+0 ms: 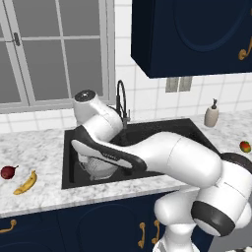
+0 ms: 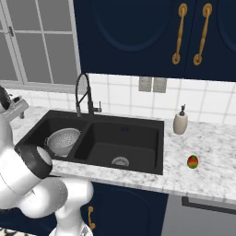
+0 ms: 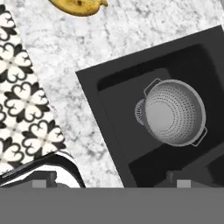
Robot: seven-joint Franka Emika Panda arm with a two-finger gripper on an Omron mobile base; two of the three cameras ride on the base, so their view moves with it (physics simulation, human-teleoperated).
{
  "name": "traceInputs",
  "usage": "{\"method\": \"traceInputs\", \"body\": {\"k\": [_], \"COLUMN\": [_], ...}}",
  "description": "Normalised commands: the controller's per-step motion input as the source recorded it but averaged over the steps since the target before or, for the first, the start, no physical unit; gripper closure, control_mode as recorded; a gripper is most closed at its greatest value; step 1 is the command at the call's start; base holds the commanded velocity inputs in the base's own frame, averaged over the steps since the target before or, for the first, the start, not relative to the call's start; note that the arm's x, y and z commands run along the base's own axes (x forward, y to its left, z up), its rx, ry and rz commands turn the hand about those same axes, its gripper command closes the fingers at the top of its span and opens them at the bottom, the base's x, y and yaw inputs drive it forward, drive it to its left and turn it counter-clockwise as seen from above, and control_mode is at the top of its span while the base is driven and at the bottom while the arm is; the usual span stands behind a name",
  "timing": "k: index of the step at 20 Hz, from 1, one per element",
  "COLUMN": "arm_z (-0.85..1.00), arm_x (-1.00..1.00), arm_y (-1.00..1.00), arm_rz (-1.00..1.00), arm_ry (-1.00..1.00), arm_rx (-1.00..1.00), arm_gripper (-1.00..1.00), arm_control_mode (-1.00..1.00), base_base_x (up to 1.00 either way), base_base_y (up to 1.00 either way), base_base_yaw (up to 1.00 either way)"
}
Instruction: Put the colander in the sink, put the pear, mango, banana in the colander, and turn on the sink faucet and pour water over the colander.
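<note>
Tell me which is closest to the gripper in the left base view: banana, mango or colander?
1. colander, in the sink, just below the gripper.
2. banana, on the counter left of the sink.
3. mango, far right on the counter.

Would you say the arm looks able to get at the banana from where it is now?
Probably yes: the banana lies alone on open counter left of the sink, nothing over it, pear apart.

I see a white-and-grey marbled surface (image 2: 207, 177) under navy upper cabinets (image 2: 138, 32) with brass handles (image 2: 179, 33) (lower doors match), white tiled wall (image 2: 203, 99), a grey-framed window (image 1: 49, 49) at left, and black-and-white patterned floor tiles (image 3: 22, 109).
</note>
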Motion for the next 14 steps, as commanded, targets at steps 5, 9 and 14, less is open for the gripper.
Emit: {"method": "traceInputs", "body": {"k": [5,9,14], "arm_z": [0.59,0.32,0.09], "arm_x": [-0.31,-0.11,-0.37], "arm_y": [-0.71,-1.0,-1.0], "arm_rz": [-0.39,-0.33,-0.32], "arm_ry": [0.2,0.12,0.06], "arm_rx": [0.09,0.12,0.11], "arm_gripper": [-1.0,-1.0,-1.0], "arm_control_mode": [-1.0,-1.0,-1.0], "base_base_x": [0.0,0.0,0.0], "base_base_y": [0.0,0.0,0.0], "base_base_yaw": [0.0,0.0,0.0]}}
